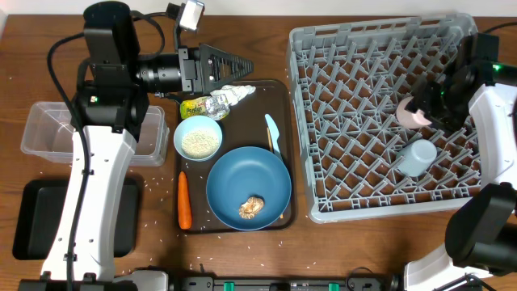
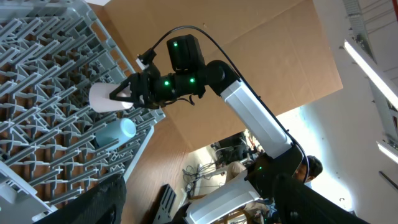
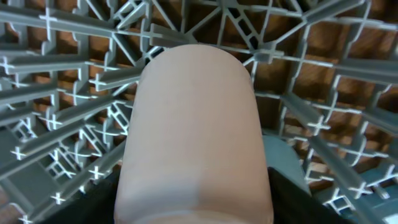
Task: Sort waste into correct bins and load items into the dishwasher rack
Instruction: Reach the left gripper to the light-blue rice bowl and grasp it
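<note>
The right end effector [image 1: 422,110] reaches over the right side of the dishwasher rack [image 1: 355,97] with the pink cup [image 1: 412,115] between its fingers. The right wrist view shows the cup's pale side filling the middle of the frame above the grey lattice, with a dark finger close along each lower edge. Whether those fingers press on the cup or only bracket it cannot be told. From the left wrist view the same cup lies roughly on its side at the level of the peg tops. Just below it, the blue cup [image 1: 418,156] lies tipped over on the rack floor. The left end effector [image 1: 246,66] hangs above the upper edge of the dark brown serving tray [image 1: 242,125], pointing toward the rack, its jaws standing apart and holding nothing. Just under it lie the crumpled yellow-silver wrapper [image 1: 202,107] and, touching it, the white napkin [image 1: 240,92]. On the tray sit the pale blue bowl [image 1: 198,137], which has white rice in it, and the large blue plate [image 1: 248,182], which carries the small brown food lump [image 1: 252,207]. The pale blue knife [image 1: 273,133] lies by the plate's upper right rim, and the orange carrot [image 1: 184,200] lies along the tray's left edge. On the surface [image 1: 266,259] to the left stand the clear tub [image 1: 44,129] and, nearer the camera's bottom edge, the black tray-bin [image 1: 28,222]. Loose grains of rice are scattered around them.
</note>
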{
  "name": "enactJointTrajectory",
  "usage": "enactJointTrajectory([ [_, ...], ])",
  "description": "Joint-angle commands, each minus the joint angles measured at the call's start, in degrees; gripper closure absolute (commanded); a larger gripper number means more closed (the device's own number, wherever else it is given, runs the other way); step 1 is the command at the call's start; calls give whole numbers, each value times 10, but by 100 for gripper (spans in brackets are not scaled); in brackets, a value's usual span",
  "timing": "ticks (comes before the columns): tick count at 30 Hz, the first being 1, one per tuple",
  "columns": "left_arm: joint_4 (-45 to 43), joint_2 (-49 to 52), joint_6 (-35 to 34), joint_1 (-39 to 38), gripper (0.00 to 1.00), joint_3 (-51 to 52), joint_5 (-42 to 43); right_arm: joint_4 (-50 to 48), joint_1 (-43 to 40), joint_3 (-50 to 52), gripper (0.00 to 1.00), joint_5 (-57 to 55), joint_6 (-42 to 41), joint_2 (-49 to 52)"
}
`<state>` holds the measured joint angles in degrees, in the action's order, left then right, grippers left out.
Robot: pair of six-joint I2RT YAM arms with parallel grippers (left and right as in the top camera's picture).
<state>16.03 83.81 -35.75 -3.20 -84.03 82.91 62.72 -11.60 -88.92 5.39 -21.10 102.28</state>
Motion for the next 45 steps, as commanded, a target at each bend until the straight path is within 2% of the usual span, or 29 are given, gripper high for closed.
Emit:
enactJointTrajectory([
  [1, -3, 2, 10, -1, 23, -6, -1, 0, 0, -5, 24, -12, -7, -7],
  [3, -3, 2, 10, -1, 24, -6, -1, -1, 0, -5, 14, -4, -7, -7],
  [4, -3, 2, 14, -1, 23, -6, -1, -3, 0, -5, 13, 6, -7, -7],
  [10, -2, 5, 46, -1, 23, -6, -1, -2, 0, -29, 16, 56, 23, -9],
  [13, 32, 9, 82, -1, 24, -6, -19, 5, 1, -52, 19, 89, 54, -23],
  [16, 148, 8, 149, -7, 24, -6, -148, 2, 5, -66, 18, 121, 74, -57],
  [18, 244, 8, 186, -20, 25, -6, -310, -4, 10, -71, 16, 139, 86, -87],
  [21, 347, 8, 188, -58, 30, -6, -556, -12, 19, -70, 8, 155, 85, -135],
  [23, 386, 9, 188, -91, 31, -6, -646, -12, 25, -70, 5, 158, 84, -162],
  [27, 456, 12, 183, -143, 32, -6, -760, -3, 38, -70, 4, 161, 83, -190],
  [29, 495, 20, 169, -156, 32, -3, -789, 6, 46, -70, 5, 161, 83, -193],
  [34, 549, 31, 125, -158, 36, 57, -791, 27, 57, -70, 3, 163, 83, -191],
  [40, 461, 32, 128, -144, 35, 111, -793, 22, 57, -70, 1, 161, 83, -191],
  [45, 369, 38, 169, -142, 37, 115, -796, 24, 57, -70, 5, 161, 83, -190],
])
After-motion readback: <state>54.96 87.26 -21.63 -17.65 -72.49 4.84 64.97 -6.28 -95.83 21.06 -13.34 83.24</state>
